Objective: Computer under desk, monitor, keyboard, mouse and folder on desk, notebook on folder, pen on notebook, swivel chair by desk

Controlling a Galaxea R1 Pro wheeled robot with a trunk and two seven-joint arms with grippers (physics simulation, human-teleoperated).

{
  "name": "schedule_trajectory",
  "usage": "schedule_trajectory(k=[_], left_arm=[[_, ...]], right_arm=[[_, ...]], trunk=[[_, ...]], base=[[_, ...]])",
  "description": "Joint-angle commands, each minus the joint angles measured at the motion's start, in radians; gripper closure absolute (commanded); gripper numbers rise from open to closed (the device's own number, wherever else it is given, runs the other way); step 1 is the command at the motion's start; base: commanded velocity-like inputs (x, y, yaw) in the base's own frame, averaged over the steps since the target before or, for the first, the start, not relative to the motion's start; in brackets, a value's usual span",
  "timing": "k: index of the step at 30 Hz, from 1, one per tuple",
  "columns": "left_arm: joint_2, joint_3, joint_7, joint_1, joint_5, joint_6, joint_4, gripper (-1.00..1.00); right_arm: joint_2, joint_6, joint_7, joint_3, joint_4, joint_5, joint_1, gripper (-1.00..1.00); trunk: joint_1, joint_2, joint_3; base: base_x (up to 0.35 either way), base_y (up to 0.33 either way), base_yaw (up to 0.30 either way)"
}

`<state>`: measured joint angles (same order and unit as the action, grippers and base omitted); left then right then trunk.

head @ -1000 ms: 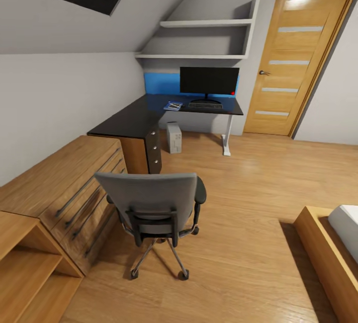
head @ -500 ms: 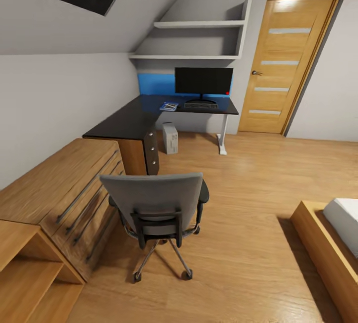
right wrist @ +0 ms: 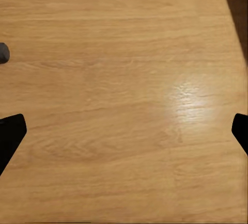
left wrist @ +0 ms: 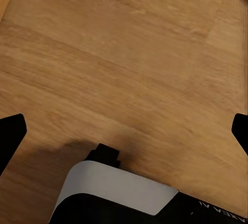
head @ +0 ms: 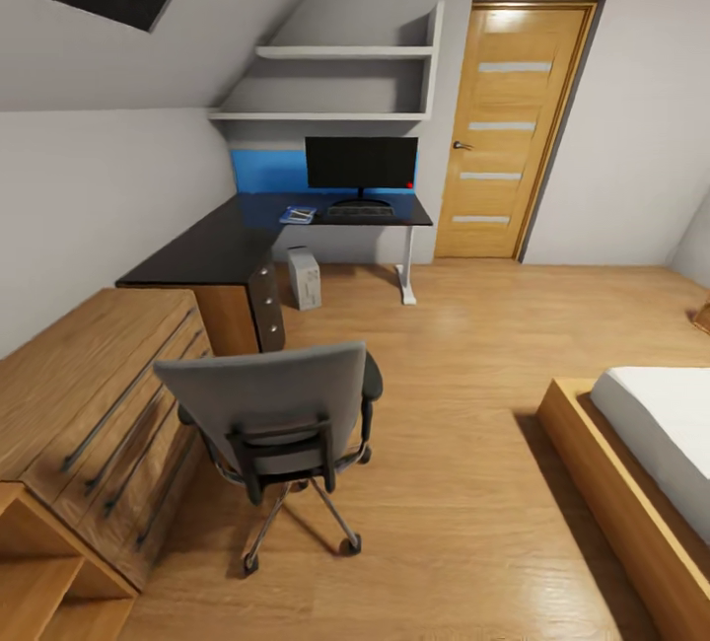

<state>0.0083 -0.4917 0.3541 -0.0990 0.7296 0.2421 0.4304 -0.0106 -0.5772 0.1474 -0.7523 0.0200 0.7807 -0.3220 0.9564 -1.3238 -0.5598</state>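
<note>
One swivel chair (head: 281, 414), grey seat and back with black armrests on a chrome star base with black casters, stands on the light-wood plank floor (head: 463, 345) at about 7 o'clock in the head view, its back toward the camera, well apart from the desk's far run and near the drawer end. The long L-shaped glossy black desk (head: 212, 247) fills the corner at about 11 o'clock; its drawer stack with round silver knobs (head: 266, 306) faces the chair. On the far leg of the desk stands the wide flat black monitor (head: 361, 163), red dot at its lower right corner. The slim dark keyboard (head: 359, 211) lies just in front of the monitor's stand. At the keyboard's 9 o'clock lies the flat bright blue folder (head: 297, 216) with something pale on top; too small to tell what. The boxy white-grey computer tower (head: 305, 278) sits on the floor under the desk.

Low light-wood dresser (head: 89, 404) at 8 o'clock, beside the chair. Wooden door (head: 503, 128) at 1 o'clock. Bed with a wooden frame (head: 631, 483) at 4 o'clock.

Wrist views: left gripper (left wrist: 124, 131) and right gripper (right wrist: 124, 131) both have fingertips spread wide at the frame edges, nothing between them, plank floor below.
</note>
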Motion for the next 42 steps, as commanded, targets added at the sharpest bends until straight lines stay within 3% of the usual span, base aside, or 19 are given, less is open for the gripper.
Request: schedule_trajectory(k=[1,13,42], left_arm=[[0.001,-0.008,0.006,-0.001,0.008,0.005,0.001,-1.0],[0.001,-0.008,0.006,-0.001,0.008,0.005,0.001,-1.0],[0.0,-0.008,0.006,-0.001,0.007,0.005,0.001,-1.0]], right_arm=[[0.0,0.0,0.009,-0.008,0.001,0.0,0.0,-1.0],[0.001,0.0,0.009,-0.009,0.001,0.0,0.0,-1.0],[-0.004,0.0,0.009,-0.007,0.0,-0.001,0.0,-1.0]], trunk=[[0.0,-0.001,-0.001],[0.0,-0.001,0.0],[0.0,-0.001,0.0]], base=[[-0.147,0.134,-0.237],[-0.182,0.222,-0.074],[-0.006,0.137,-0.001]])
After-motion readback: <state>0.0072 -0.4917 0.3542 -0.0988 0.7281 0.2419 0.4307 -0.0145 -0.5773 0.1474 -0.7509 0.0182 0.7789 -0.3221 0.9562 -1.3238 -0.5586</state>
